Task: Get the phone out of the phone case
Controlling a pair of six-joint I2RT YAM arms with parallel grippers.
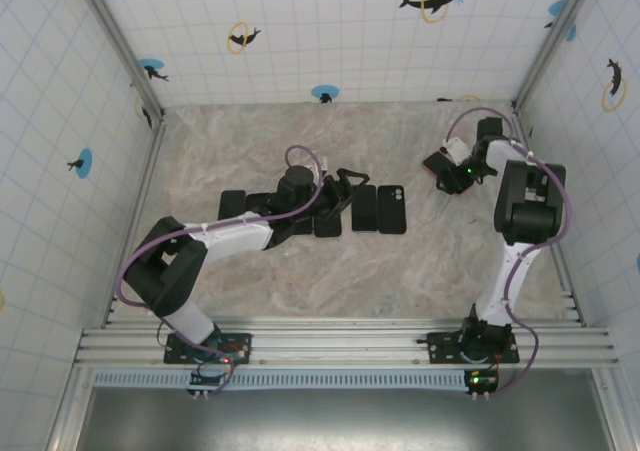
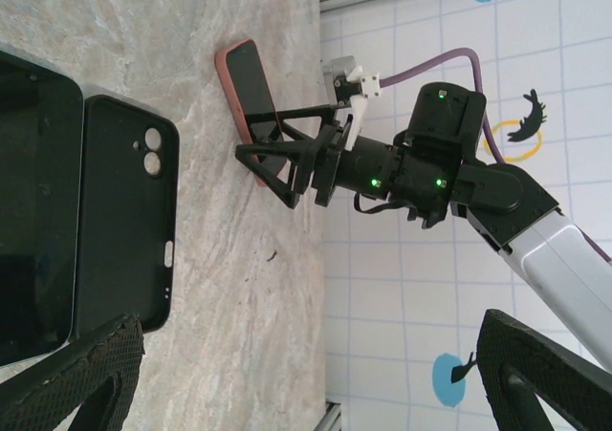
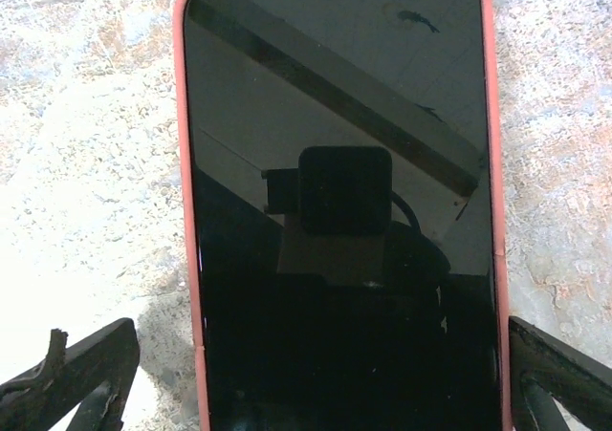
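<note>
The phone, in its pink case, lies screen-up at the far right of the table. Its long axis runs lengthwise between the right gripper's wide-open jaws. The left gripper hangs open by 1 black case.

— How many robot arms?
— Two: the left arm and the right arm.
— Phones in a pink case?
— One pink-cased phone.
— Black pieces on the table?
— One empty black case with two camera holes. At least four flat ones, among them the middle slab, the low slab and the far-left slab. Five at least; the left arm covers part of the row.
</note>
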